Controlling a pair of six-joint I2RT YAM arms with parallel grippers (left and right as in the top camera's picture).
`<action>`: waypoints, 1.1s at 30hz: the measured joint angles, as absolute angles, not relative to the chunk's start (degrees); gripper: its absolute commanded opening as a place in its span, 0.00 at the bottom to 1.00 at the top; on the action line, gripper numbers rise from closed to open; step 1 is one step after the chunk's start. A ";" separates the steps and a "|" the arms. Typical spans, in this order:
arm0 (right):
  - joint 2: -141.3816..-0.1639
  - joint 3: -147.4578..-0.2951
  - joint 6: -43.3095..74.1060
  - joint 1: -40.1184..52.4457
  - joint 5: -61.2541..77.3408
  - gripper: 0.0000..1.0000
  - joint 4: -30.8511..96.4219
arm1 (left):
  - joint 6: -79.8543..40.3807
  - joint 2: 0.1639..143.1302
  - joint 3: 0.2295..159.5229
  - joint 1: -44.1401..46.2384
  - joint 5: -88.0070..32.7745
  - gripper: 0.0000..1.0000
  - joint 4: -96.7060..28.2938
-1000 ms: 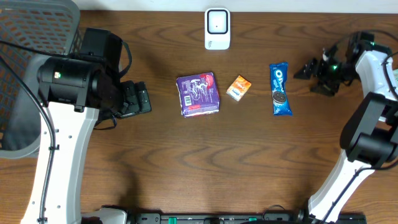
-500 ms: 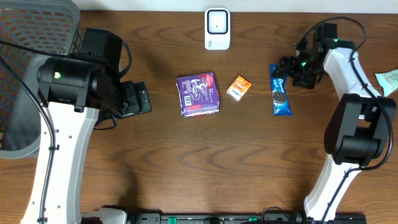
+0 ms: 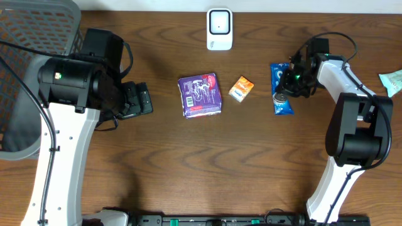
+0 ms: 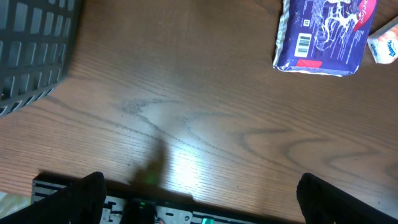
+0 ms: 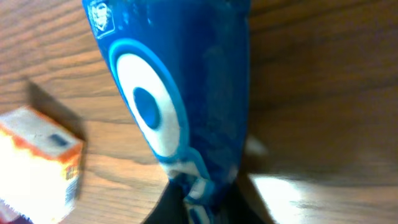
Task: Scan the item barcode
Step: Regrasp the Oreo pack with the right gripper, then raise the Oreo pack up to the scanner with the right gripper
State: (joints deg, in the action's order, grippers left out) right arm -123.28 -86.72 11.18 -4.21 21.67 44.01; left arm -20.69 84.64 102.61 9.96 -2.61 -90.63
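Note:
A blue cookie packet [image 3: 281, 74] lies right of centre on the wooden table. My right gripper [image 3: 287, 86] is down over the packet's middle and shut on it. In the right wrist view the blue cookie packet [image 5: 180, 93] fills the middle of the frame, and its lower end is pinched between the dark fingertips [image 5: 177, 208]. A purple packet [image 3: 200, 95] and a small orange box [image 3: 240, 88] lie at the centre. The purple packet [image 4: 323, 37] shows a barcode in the left wrist view. A white scanner [image 3: 219, 29] stands at the back. My left gripper [image 3: 143, 100] rests open at the left, holding nothing.
A grey mesh basket [image 3: 38, 37] sits at the back left corner, and the basket [image 4: 34, 50] also shows in the left wrist view. A pale green item [image 3: 391, 81] lies at the right edge. The orange box [image 5: 40, 165] sits just left of the blue packet.
My right arm swung left from the table's right side onto the blue packet and its jaws closed on it. The packet's top end shifted slightly. The left arm stayed still.

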 measured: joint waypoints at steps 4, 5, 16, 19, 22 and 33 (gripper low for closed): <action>-123.74 -87.81 11.14 -3.60 24.97 0.01 44.53 | -20.69 84.64 102.61 9.96 -2.61 0.98 -90.65; -124.07 -88.66 11.20 -3.20 25.61 0.01 44.62 | -20.71 84.64 102.61 9.96 -2.61 0.98 -90.63; -125.62 -115.81 12.45 6.50 24.03 0.01 41.89 | -20.69 84.64 102.61 9.96 -2.63 0.98 -90.67; -125.62 -117.49 12.67 10.04 20.32 0.01 36.21 | -20.69 84.64 102.61 9.96 -2.61 0.98 -90.63; -126.04 -117.58 12.88 13.96 15.49 0.01 29.91 | -20.69 84.64 102.61 9.96 -2.61 0.98 -90.63; -131.55 -117.60 13.02 24.12 -4.49 0.01 6.96 | -20.69 84.64 102.61 9.96 -2.61 0.98 -90.65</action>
State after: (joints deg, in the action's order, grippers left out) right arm -131.55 -117.60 13.02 24.12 -4.49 6.96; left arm -20.69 84.64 102.61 9.96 -2.61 -90.65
